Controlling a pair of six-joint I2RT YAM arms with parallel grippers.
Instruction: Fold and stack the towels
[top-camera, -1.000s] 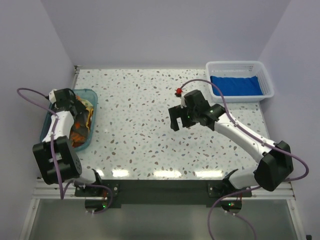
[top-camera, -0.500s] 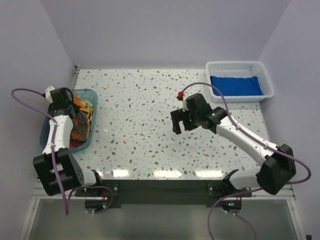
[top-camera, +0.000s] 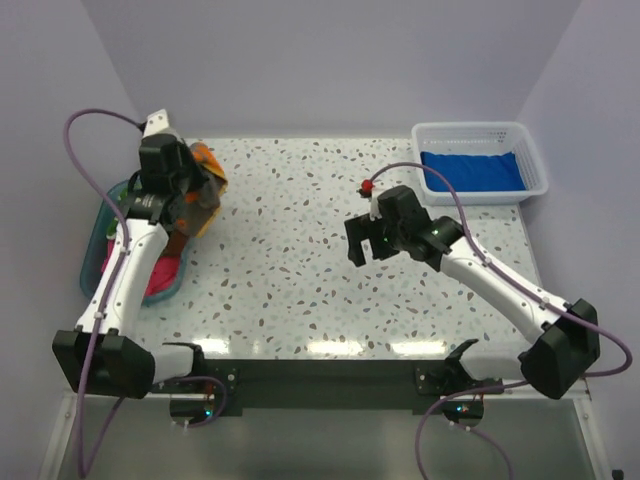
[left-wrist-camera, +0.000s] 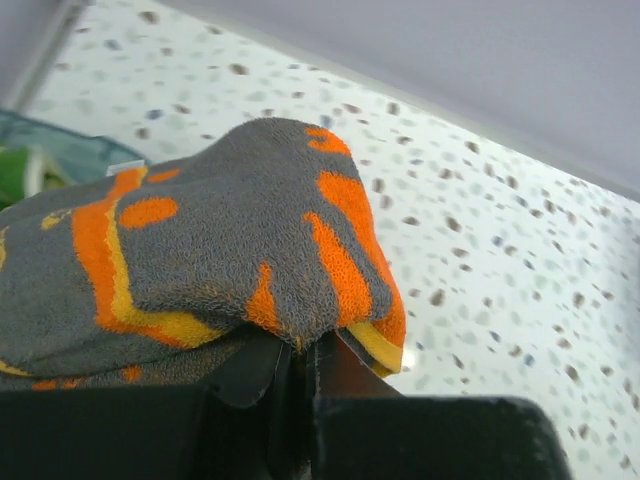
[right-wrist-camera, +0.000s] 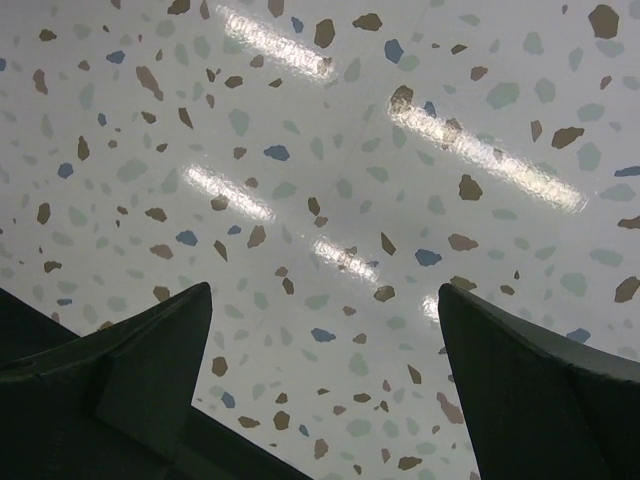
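Speckled terrazzo covers the table (top-camera: 280, 290), which is enclosed by pale lilac walls (top-camera: 330, 60). Both arms are bolted at the near edge. The left arm is stretched up and away along the left side, and its wrist is raised above the far end of the teal tub (top-camera: 92, 262). The left gripper (top-camera: 183, 200) is clamped shut on the orange and grey towel (top-camera: 207, 172), which is held up beside the wrist; in the left wrist view it is draped over the fingers (left-wrist-camera: 250, 365). A pink towel (top-camera: 160, 278) is seen lying in the tub beneath that arm. The right arm is reached forward and leftward toward the middle of the table, with its elbow kept high. The right gripper (top-camera: 366, 245) is pointed down at the tabletop with its jaws spread wide. At the far right corner the white basket (top-camera: 537, 170) is set, and a blue towel (top-camera: 470, 170) is laid flat in it.
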